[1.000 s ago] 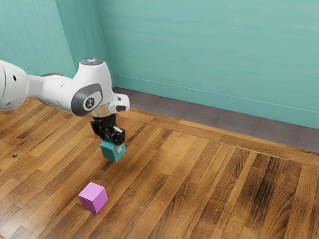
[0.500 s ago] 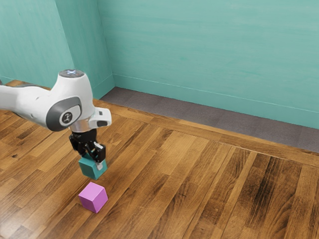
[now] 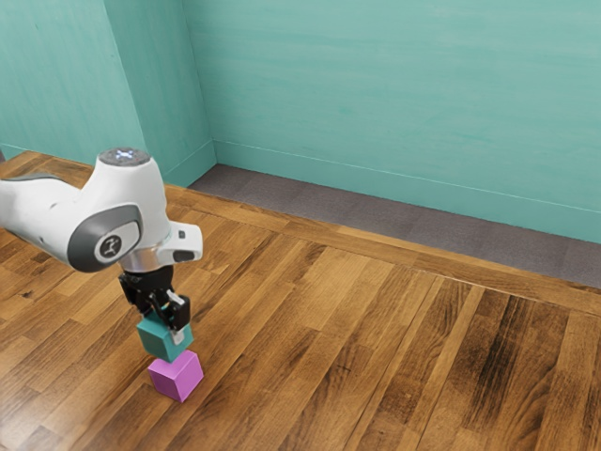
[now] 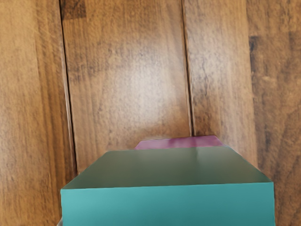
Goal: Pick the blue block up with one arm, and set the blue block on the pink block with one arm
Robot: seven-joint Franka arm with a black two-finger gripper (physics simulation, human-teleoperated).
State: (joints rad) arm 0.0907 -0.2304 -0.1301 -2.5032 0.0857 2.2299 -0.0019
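At the exterior view's lower left: the white arm (image 3: 84, 221) bends down over both blocks.
Hand: the hand (image 3: 161, 318) is closed narrow on the blue block (image 3: 162, 339), one finger on each side.
Blue block: held right above the pink block (image 3: 176, 376). A small gap still shows between them, so it does not rest there yet.
Wrist view: the blue block (image 4: 169, 188) sits under the hand, and a sliver of the pink block (image 4: 178, 142) peeks past its far edge.
Change: a second ago the block hung higher and further right. It has since come down and leftward over the pink one.
Meaning: carrying looks nearly done, and what likely remains is lining up, lowering a little, then release.
Count: one arm, one hand, one blue block, one pink block.
Rightward: wooden floor (image 3: 404, 357).
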